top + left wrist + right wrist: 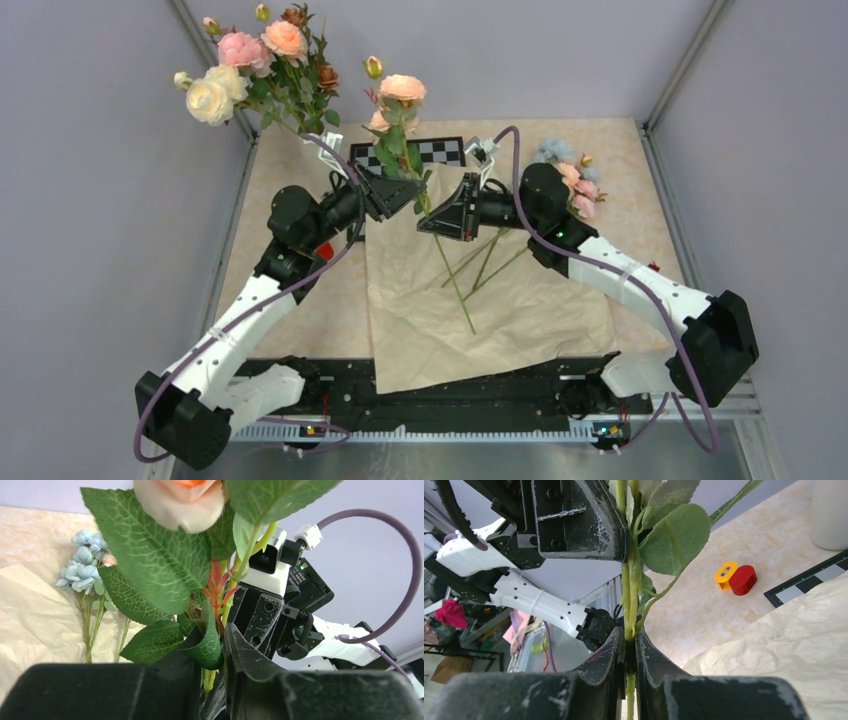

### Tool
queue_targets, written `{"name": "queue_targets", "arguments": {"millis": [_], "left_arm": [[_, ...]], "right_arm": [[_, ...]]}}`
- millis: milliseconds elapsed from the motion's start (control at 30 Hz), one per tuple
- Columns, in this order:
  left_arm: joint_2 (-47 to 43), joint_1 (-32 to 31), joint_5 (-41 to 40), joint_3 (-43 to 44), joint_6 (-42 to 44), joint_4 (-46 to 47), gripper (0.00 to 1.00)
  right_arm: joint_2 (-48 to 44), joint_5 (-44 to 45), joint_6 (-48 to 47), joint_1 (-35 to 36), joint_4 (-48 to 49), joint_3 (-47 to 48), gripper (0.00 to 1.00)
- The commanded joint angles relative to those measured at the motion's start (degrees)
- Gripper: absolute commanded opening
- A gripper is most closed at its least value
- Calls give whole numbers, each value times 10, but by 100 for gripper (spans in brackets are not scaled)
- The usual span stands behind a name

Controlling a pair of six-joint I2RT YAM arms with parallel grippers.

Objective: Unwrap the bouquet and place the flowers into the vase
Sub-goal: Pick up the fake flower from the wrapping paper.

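Note:
The bouquet's peach paper (520,320) lies spread flat on the table, with thin green stems (470,270) on it. The flowers' pale blue and pink blooms (572,178) rest at its far right, behind my right arm, and the blue ones (82,565) show in the left wrist view. Both grippers meet above the paper on one upright rose stem (626,580) topped by a peach bloom (402,88). My right gripper (626,640) is shut on the stem low down. Above it, my left gripper (210,645) is shut on the stem and a leaf. The white vase (831,510) stands by the chessboard.
A chessboard (440,152) lies at the back behind the grippers. A yellow and red roll (736,577) sits on the table near it. Large cream, pink and peach roses (250,60) tower at the back left. Walls close in both sides.

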Motion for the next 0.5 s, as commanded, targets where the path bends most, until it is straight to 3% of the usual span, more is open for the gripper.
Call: {"name": "queue_targets", "arguments": {"millis": [0,200,400,467], "left_arm": [[6,-1,12,5,1,29,18],[11,-1,12,4,7,18,0],[10,-1,-4,11,41,-22,0],[9,-1,-11,15,54,-38,0]], "right_arm": [[-13,15,-34,9,-22,24,0],[-16,28,-43,9,-56,27,0],[-30,61,-67,9,-103,27,0],[-33,69,-72,9,-113,25,6]]}}
